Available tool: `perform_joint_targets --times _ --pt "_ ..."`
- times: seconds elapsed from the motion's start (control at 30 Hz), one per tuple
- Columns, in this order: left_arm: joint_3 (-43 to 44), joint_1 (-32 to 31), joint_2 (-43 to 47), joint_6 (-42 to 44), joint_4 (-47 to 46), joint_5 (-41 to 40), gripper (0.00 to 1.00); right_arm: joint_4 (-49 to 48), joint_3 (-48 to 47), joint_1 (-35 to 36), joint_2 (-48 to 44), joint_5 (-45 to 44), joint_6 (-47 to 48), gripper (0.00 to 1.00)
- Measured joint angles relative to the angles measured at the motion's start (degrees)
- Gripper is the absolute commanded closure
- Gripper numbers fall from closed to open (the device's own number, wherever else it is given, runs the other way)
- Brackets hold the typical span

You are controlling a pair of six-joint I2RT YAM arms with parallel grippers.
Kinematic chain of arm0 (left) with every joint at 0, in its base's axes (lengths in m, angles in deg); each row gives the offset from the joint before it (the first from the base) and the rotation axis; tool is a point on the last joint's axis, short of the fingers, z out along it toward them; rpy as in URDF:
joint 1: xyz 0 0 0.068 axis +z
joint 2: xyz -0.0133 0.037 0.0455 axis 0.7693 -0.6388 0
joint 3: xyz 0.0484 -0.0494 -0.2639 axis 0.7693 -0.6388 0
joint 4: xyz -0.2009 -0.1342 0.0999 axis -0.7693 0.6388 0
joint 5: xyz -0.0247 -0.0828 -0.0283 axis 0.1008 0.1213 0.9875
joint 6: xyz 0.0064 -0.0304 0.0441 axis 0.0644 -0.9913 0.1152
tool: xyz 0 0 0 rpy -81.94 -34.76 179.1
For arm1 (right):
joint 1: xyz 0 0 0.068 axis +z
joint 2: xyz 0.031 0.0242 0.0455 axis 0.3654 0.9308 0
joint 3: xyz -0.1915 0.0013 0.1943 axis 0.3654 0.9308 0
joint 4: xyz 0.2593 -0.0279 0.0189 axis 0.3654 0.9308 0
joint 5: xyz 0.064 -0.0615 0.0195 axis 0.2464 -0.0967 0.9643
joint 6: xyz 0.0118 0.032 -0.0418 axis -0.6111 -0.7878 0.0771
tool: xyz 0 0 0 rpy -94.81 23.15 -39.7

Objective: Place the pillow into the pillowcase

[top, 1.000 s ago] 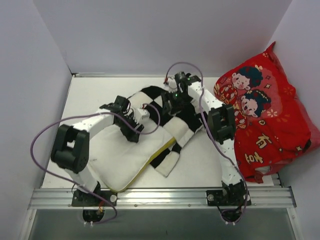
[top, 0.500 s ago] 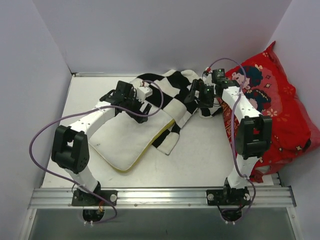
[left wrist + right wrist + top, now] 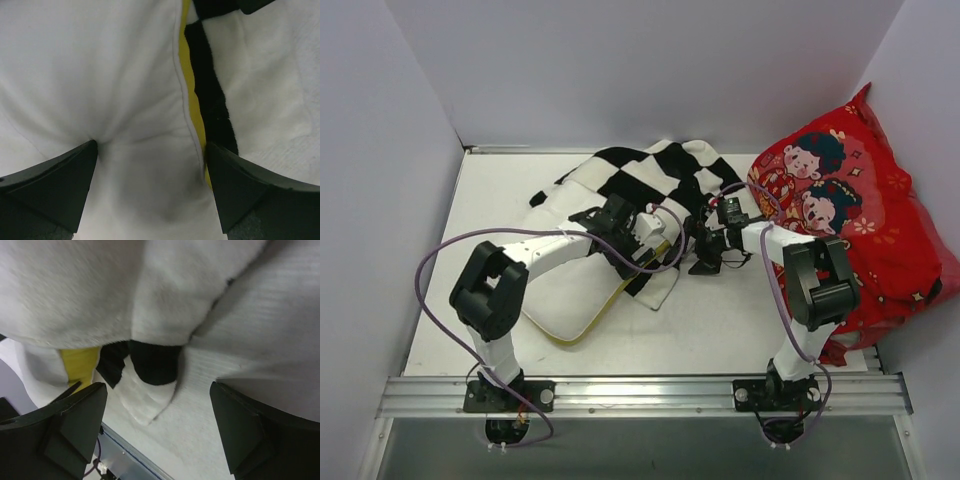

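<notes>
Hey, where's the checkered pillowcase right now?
In the top view, the pillowcase lies mid-table toward the far wall, overlapping the right end of the pillow, just left of the red cushion.

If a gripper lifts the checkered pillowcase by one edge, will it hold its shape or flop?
Probably floppy: the pillowcase lies rumpled, draped over the far end of the pillow. Likely light for its size, since it looks like thin cloth. Its fuzzy surface in the wrist views suggests it would drag, not slide, when pushed.
</notes>
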State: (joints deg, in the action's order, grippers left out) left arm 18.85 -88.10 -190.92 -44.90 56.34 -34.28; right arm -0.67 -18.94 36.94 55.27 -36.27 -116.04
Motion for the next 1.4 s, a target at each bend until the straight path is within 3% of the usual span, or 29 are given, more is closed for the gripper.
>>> perform_joint_targets --times 0.03,0.1,0.13,0.17,0.23,0.27,0.33,0.37,0.4,0.6,0.77,0.93,1.03,1.07,1.13,1.2,1.23,1.27,1.3,1.33,1.4 --pt "-0.07 -0.07 -1.22 0.35 -0.17 -0.55 0.03 -1.79 0.17 0.37 0.13 0.00 -0.52 0.15" --pt "-0.07 0.24 -3.50 0.26 -0.52 -1.01 0.40 -5.22 0.39 1.20 0.92 0.15 -2.01 0.21" --pt "0.13 0.50 -4.31 0.22 -0.63 -1.07 0.52 -6.88 0.61 1.64 1.25 0.33 -2.84 0.23" --pt "0.90 1.05 -5.14 0.07 -0.46 -0.61 0.72 -8.52 1.01 2.14 1.44 0.44 -3.58 0.27" --pt "3.08 2.14 -6.03 -1.38 0.42 1.11 0.93 -11.39 1.90 3.23 1.77 0.57 -4.83 0.36" --pt "4.85 2.80 -6.58 -2.40 1.46 2.29 1.00 -13.03 2.43 3.96 2.03 0.59 -5.53 0.52" --pt "8.92 4.15 -8.04 -4.74 3.19 5.16 1.00 -15.21 3.48 5.33 2.67 0.15 -6.23 0.72" --pt "11.06 4.63 -8.92 -5.88 3.93 6.19 1.00 -15.67 3.93 5.77 3.15 0.39 -6.69 0.89" --pt "13.00 5.07 -9.77 -7.23 4.26 7.15 1.00 -15.93 4.20 6.01 3.58 0.63 -6.84 0.99" --pt "22.64 7.89 -13.40 -18.38 5.38 9.49 1.00 -12.33 2.99 8.46 2.29 2.73 -1.29 1.00" --pt "27.17 10.73 -13.94 -26.93 3.96 6.01 1.00 0.24 -1.11 13.94 -9.20 9.55 11.58 1.00" --pt "23.89 11.52 -12.68 -29.92 -2.60 4.79 1.00 8.44 -4.81 12.94 -14.38 17.09 22.80 1.00" --pt "13.60 9.99 -9.25 -29.29 -8.15 4.94 1.00 13.55 -4.72 10.93 -12.00 18.93 25.86 0.77" --pt "9.84 9.44 -8.22 -28.96 -9.33 5.09 1.00 14.71 -4.70 10.93 -11.47 19.47 26.32 0.57" --pt "3.17 8.79 -6.99 -27.74 -10.60 5.62 1.00 17.92 -4.76 11.19 -10.73 21.16 26.93 0.48" --pt "-2.34 9.09 -5.57 -25.97 -11.98 6.95 1.00 21.35 -5.64 10.69 -10.73 22.95 27.41 0.47" --pt "-4.11 9.77 -4.28 -24.65 -12.22 8.81 0.93 22.88 -6.75 10.03 -10.73 23.47 27.39 0.49" --pt "-5.14 10.47 -2.84 -23.28 -12.07 10.43 0.79 24.28 -8.33 8.92 -10.73 23.50 27.39 0.50" --pt "-5.90 11.23 -1.36 -21.59 -11.50 12.44 0.55 25.79 -10.75 7.50 -10.58 22.91 27.23 0.50" --pt "-6.34 12.09 -0.04 -20.09 -10.60 14.56 0.47 26.49 -14.25 5.62 -10.27 21.33 27.15 0.52" --pt "-6.56 13.90 2.47 -18.43 -8.33 18.49 0.40 26.80 -20.83 3.52 -9.51 15.72 27.23 0.55"
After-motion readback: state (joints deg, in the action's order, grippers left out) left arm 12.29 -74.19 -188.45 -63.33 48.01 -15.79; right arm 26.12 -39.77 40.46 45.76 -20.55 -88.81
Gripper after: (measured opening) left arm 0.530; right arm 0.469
